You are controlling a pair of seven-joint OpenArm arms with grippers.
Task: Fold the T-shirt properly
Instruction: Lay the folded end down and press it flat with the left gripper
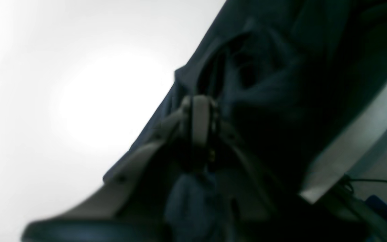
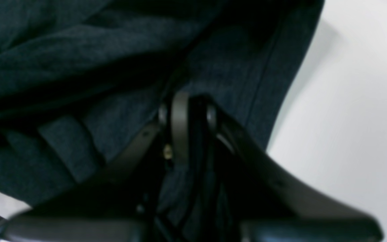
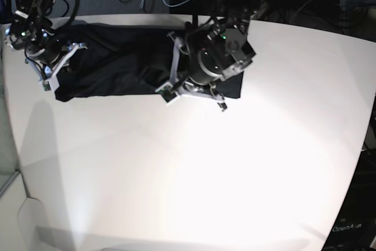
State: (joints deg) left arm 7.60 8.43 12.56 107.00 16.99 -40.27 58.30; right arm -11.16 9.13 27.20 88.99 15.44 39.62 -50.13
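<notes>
White table [image 3: 194,168], black T-shirt [image 3: 117,63] spread, both jaws over it

The only writing that shows is a line of small pale lettering [image 3: 346,228] on a dark surface past the white table's edge, at the bottom right corner of the base view. It seems to read "OpenArm", though it is too small and faint to be sure. Both wrist views are blurred and carry no readable text, label or number on the cloth or the fingers.
</notes>
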